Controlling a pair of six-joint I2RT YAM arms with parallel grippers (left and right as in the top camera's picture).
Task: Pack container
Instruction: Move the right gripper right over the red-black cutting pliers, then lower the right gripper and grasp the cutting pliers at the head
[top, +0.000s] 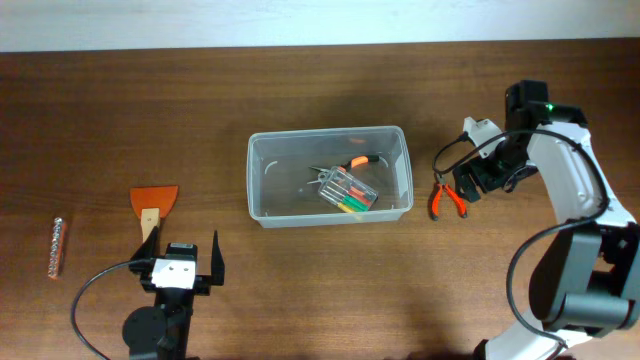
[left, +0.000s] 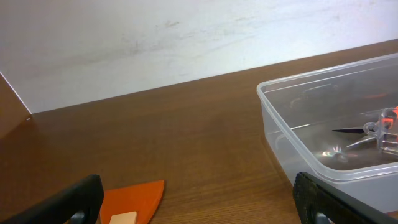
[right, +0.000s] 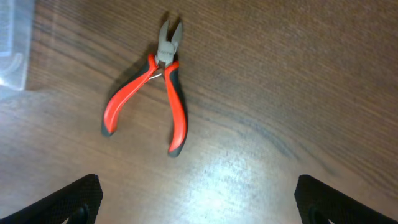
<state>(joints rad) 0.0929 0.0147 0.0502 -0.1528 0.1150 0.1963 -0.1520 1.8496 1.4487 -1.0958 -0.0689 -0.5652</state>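
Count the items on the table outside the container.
3: orange scraper near the left gripper, small strip far left, red pliers right of the container. More could be hidden.

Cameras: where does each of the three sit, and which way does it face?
Overhead: above the table, facing straight down on container, scraper and pliers; left arm and right arm show.
Left wrist: on the left arm, low, facing across the table toward the wall, container at right; its open fingers at the bottom corners.
Right wrist: on the right arm, facing down at the pliers; its open fingers at the bottom corners.
Shared: overhead and left wrist both show container and scraper.
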